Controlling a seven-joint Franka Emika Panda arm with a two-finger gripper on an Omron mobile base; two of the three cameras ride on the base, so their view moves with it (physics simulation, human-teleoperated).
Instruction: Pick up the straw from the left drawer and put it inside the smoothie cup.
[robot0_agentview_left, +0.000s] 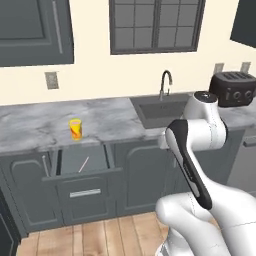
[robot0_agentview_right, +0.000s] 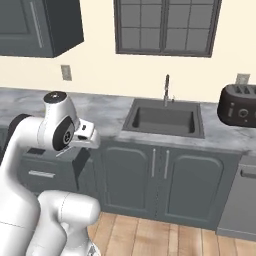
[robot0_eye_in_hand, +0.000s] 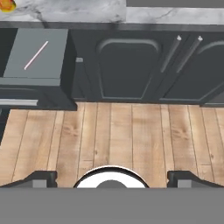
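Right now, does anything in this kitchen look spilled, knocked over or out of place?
Nothing stands out. The smoothie cup stands upright on the counter, and the straw lies loose on the floor of the open left drawer. No spills or damage visible.

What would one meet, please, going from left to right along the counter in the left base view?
Smoothie cup → sink with its faucet → toaster.
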